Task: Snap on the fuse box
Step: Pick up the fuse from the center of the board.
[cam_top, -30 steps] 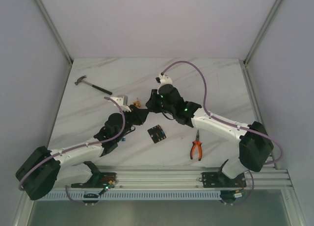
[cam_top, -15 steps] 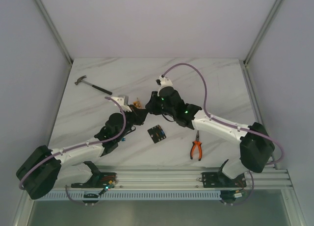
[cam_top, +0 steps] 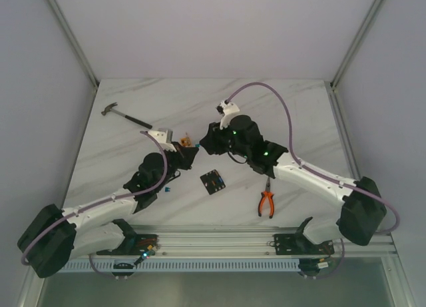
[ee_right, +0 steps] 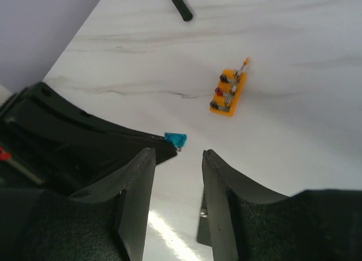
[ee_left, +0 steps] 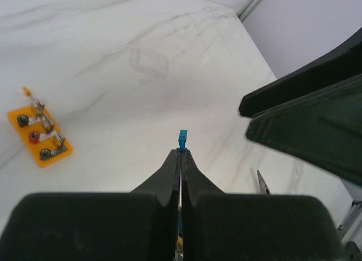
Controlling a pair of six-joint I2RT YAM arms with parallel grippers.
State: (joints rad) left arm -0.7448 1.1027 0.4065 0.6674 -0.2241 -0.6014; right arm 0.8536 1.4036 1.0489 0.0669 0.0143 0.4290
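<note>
1. Above the marble tabletop (cam_top: 299, 114), our left hand (ee_left: 181, 154) is pinched fully closed on a tiny blue fuse (ee_left: 182, 138), which pokes out just past the fingertips.
2. Our right hand (ee_right: 178, 154) hovers close beside it. Its jaws stand partly apart with nothing between them, and the fuse shows just off one finger in the right wrist view.
3. The fuse box (cam_top: 212, 182) lies flat on the tabletop, nearer our bases than either hand. It sits between our left arm and the orange-handled pliers (cam_top: 267, 202), and nothing touches it.
4. An orange block (ee_left: 39, 137) with metal clips sits beyond the hands, and a hammer (cam_top: 126, 117) lies well apart at the far left.
5. We judge the grip to be the first risk. Only a sliver of the fuse is clamped, so a nudge from the right hand could twist it or flick it loose.
6. The two hands are crowded together, and any careless move by either could knock one against the other.
7. The fuse box is loose and unbraced. Pressing down on it off-centre could slide or tip it rather than seat the part.
8. A fuse that comes down tilted may jam against a slot edge instead of snapping in.
</note>
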